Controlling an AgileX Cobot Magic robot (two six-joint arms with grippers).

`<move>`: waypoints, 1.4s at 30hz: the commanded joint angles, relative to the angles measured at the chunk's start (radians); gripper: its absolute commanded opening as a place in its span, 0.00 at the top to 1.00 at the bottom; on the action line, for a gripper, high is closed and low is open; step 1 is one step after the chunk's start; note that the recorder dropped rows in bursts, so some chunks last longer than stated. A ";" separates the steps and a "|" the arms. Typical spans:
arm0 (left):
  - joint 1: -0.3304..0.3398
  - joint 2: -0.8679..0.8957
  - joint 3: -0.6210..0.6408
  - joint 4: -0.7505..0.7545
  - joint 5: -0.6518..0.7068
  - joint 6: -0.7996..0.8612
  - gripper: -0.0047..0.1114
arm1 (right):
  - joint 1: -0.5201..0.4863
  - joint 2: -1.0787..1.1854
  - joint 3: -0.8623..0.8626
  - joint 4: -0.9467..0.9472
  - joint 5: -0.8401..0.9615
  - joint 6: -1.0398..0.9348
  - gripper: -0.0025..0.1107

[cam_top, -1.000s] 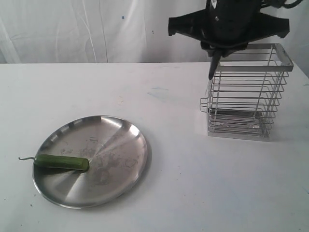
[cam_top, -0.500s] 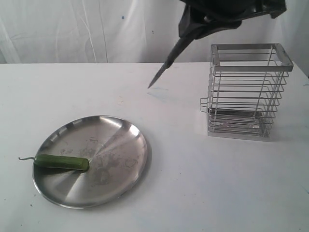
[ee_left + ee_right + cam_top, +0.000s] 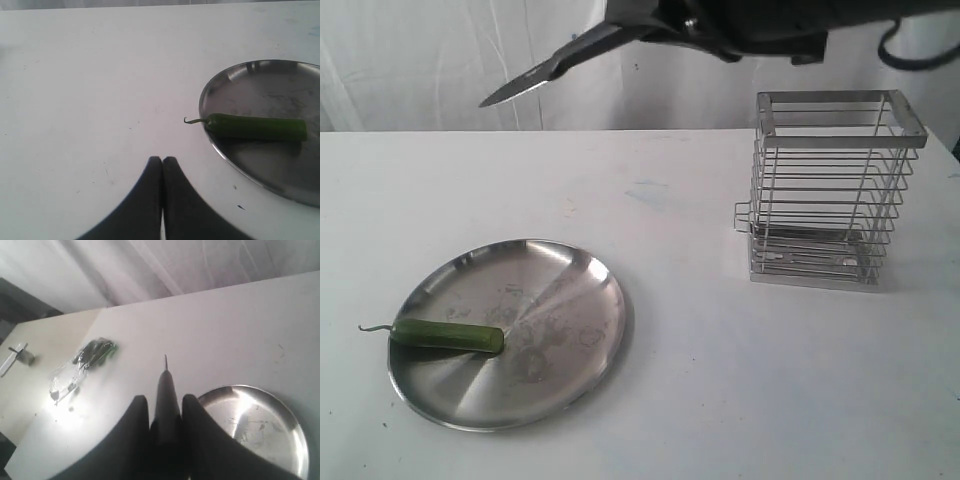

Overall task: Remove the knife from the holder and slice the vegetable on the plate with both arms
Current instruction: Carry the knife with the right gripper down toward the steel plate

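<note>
My right gripper [image 3: 665, 25] is high at the back, shut on the knife [image 3: 545, 72], whose dark blade points left and slightly down, well above the table. From the right wrist the knife [image 3: 166, 390] sticks out between the two fingers, with the plate [image 3: 280, 412] below. The green pepper [image 3: 448, 335] lies on the left part of the steel plate [image 3: 575, 290], stem toward the rim. The wire holder [image 3: 830, 185] stands empty at the right. My left gripper [image 3: 162, 160] is shut, empty, over bare table near the pepper [image 3: 255, 127] and plate [image 3: 220, 85]; it does not show in the exterior view.
A white curtain hangs behind the white table [image 3: 720, 400]. Off the table's left side, the right wrist view shows a clear plastic bag with green contents [image 3: 85, 362] and a small grey object [image 3: 17, 356] on a lower surface.
The right gripper has lifted the knife out of the holder and swung it left and up, the blade turning from pointing down to nearly level. Pepper and plate have not moved.
</note>
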 commanded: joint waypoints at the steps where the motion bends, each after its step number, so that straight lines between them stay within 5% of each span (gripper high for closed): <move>1: -0.007 -0.005 0.002 -0.004 -0.001 0.000 0.96 | 0.009 -0.028 0.230 0.176 -0.152 -0.023 0.98; 6: -0.007 -0.005 0.002 -0.004 -0.001 0.000 0.96 | 0.041 -0.028 0.429 0.381 -0.409 -0.060 0.98; 12: -0.007 -0.005 0.002 -0.004 -0.001 0.000 0.96 | 0.162 -0.021 0.569 0.396 -0.677 0.115 0.98; 20: -0.007 -0.005 0.002 -0.004 -0.001 0.000 0.96 | 0.328 0.126 0.677 -0.089 -1.072 0.596 0.98; 24: -0.007 -0.005 0.002 -0.004 -0.001 0.000 0.96 | 0.333 0.284 0.686 -0.115 -1.202 0.720 0.98; 31: -0.007 -0.005 0.002 -0.004 -0.001 0.000 0.96 | 0.333 0.435 0.686 -0.272 -1.245 0.857 0.98; 42: -0.007 -0.005 0.002 -0.004 -0.001 0.000 0.96 | 0.329 0.445 0.709 0.031 -1.308 0.710 0.98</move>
